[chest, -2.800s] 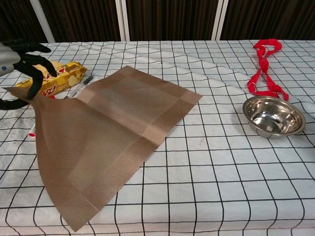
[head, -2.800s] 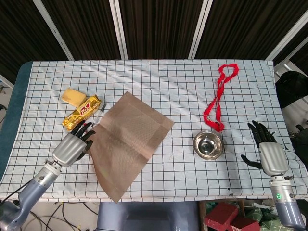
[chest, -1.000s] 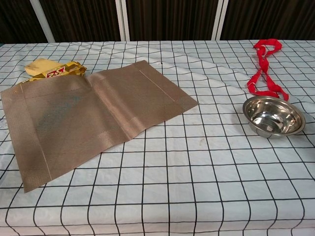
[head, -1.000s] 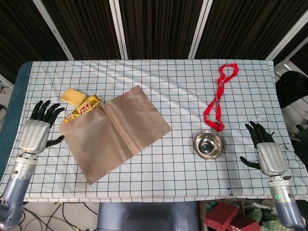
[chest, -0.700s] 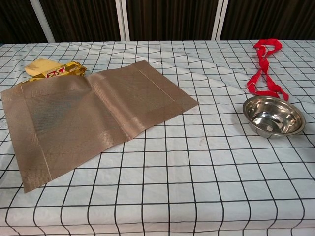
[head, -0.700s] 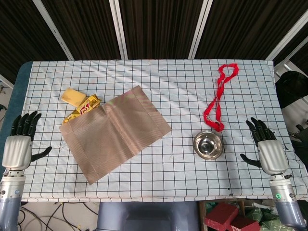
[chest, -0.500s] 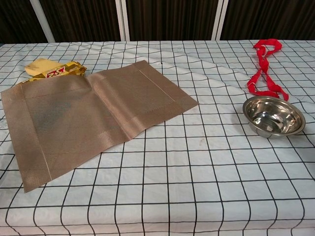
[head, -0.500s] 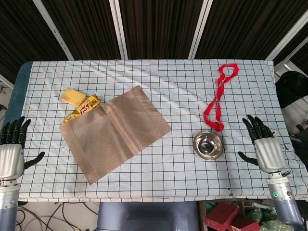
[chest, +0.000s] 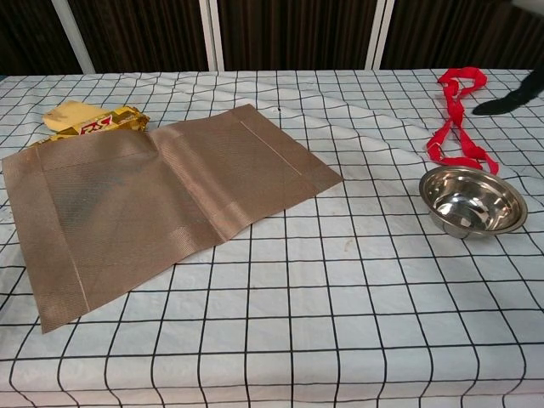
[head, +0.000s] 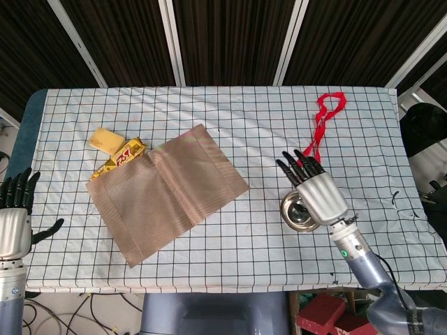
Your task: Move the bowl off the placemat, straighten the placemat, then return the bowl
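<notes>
Bowl (chest: 473,202) sits bare on the checked counter (head: 230,125), well to the right of the brown placemat (head: 164,192), which lies flat but skewed with a yellow wrapper (head: 120,160) at its far corner. My right hand (head: 316,192) hangs over the bowl, fingers spread, holding nothing. My left hand (head: 14,218) is over the counter's left end, also spread and empty.

The robot's right hand (head: 318,190) is hanging out at about four o'clock in the head view, back facing up, its dark fingers (head: 288,167) spreading apart and holding nothing. The left hand (head: 14,222) is waiting at eight o'clock, fingers pointing up and apart, also holding nothing.
</notes>
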You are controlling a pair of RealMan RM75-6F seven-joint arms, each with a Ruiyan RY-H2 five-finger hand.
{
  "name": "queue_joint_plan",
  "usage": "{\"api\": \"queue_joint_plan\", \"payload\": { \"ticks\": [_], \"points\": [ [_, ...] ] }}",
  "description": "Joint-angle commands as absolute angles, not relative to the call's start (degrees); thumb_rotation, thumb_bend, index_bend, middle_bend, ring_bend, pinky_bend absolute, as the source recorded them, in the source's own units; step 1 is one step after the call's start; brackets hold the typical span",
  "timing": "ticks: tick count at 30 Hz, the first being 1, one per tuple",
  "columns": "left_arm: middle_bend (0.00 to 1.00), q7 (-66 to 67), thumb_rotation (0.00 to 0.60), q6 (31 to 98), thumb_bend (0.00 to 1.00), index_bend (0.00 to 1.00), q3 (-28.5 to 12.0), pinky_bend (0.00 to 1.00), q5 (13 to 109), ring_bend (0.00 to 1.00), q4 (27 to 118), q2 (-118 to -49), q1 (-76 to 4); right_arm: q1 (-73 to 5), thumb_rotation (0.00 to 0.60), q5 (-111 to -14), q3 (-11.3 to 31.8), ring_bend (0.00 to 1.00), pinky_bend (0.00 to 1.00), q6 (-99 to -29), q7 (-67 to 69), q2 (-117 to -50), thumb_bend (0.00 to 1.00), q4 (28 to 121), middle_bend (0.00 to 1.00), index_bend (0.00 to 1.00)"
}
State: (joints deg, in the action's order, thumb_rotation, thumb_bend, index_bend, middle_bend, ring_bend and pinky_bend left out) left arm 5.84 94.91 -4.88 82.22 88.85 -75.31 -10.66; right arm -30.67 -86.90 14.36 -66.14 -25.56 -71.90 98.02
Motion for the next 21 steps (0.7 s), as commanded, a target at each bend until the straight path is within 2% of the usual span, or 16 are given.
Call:
{"api": "queue_joint_plan", "payload": {
  "ticks": [1,11,21],
  "points": [
    [0.0,5.29,0.6,94.32,0.02,0.01,-5.0,0.0,82.48,0.0,88.63,-75.23,-10.68,-36.18,0.6,-82.26,16.67,0.04,0.19,-60.41,-31.63,-76.8,0.03,95.8,0.06,0.17],
    [0.0,4.67,0.6,92.37,0.02,0.01,-5.84,0.0,82.58,0.0,88.38,-75.48,-10.96,-43.24,0.6,-74.16,16.85,0.05,0.19,-53.56,-35.96,-85.34,0.03,86.43,0.07,0.19],
    [0.0,4.47,0.6,91.51,0.02,0.01,-6.8,0.0,82.35,0.0,88.26,-75.88,-10.96,-45.93,0.6,-70.48,15.84,0.05,0.19,-52.23,-34.09,-91.18,0.01,77.84,0.07,0.19]
  ]
}}
